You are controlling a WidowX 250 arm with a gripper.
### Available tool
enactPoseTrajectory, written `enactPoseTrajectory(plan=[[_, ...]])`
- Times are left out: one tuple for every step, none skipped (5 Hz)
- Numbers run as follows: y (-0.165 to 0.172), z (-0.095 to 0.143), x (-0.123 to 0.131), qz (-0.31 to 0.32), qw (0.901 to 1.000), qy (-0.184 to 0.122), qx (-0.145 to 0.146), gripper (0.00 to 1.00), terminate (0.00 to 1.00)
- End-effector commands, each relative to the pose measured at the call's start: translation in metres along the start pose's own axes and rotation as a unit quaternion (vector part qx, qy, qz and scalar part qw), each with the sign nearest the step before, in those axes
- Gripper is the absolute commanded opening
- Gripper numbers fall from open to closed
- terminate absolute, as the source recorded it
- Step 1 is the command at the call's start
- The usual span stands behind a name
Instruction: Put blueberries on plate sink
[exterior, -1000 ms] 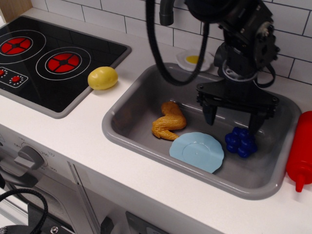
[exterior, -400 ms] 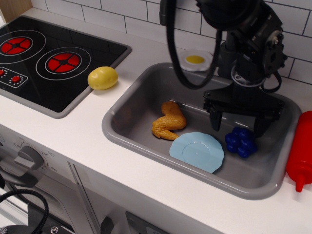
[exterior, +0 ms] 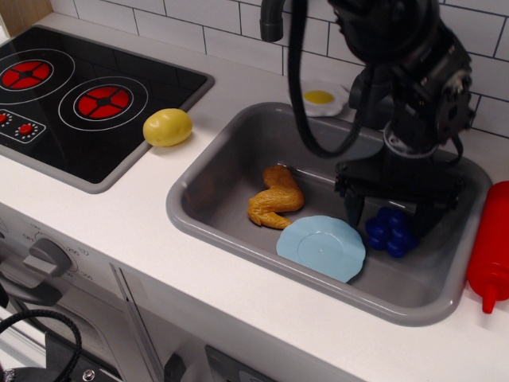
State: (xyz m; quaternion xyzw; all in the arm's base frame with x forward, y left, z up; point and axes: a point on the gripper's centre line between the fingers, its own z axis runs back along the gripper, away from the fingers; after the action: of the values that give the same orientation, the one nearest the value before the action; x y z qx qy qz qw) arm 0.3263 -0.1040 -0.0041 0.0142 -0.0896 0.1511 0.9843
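Down in the sink (exterior: 208, 208), the black gripper (exterior: 390, 215) hangs with its two fingers spread wide, one on each side of the blueberries (exterior: 391, 231). The left-hand fingertip (exterior: 355, 213) in the picture stands just beside the cluster and the other sits at its far side, by the basin's right wall; whether either one touches the fruit cannot be told. Nothing is clamped between them, and the dark blue lump lies on the grey basin floor.

The plate (exterior: 321, 247) rests on the sink floor too, just to the left of the blueberries, its near edge riding slightly up the front wall (so it sits a little tilted). Further left in the basin lies a brown chicken piece (exterior: 274, 199), close to the plate's rim.

Behind the sink, a fried egg (exterior: 319, 99) sits on the white counter (exterior: 119, 231) near the tiled wall. A yellow potato-shaped toy (exterior: 167, 127) rests on the counter beside the black stove (exterior: 71, 99), and a red bottle (exterior: 491, 248) stands at the sink's right rim.
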Motion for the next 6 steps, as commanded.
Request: enactPoseTrajectory(plan=[[-0.012,0.012,0.007,0.011,0.9995,-0.013,-0.026,0.00,0.00],[-0.015,0.014,0.008,0.019,0.9990,-0.006,-0.041,0.00,0.00],[-0.013,0.026,0.012,0.028,0.9979,-0.009,-0.057,0.00,0.00],[-0.004,0.042,0.013,0.034,0.9970,-0.012,-0.069,0.00,0.00],[0.008,0.053,0.015,0.042,0.9961,-0.014,-0.076,0.00,0.00],[0.025,0.060,0.015,0.054,0.9964,-0.008,-0.065,0.00,0.00]])
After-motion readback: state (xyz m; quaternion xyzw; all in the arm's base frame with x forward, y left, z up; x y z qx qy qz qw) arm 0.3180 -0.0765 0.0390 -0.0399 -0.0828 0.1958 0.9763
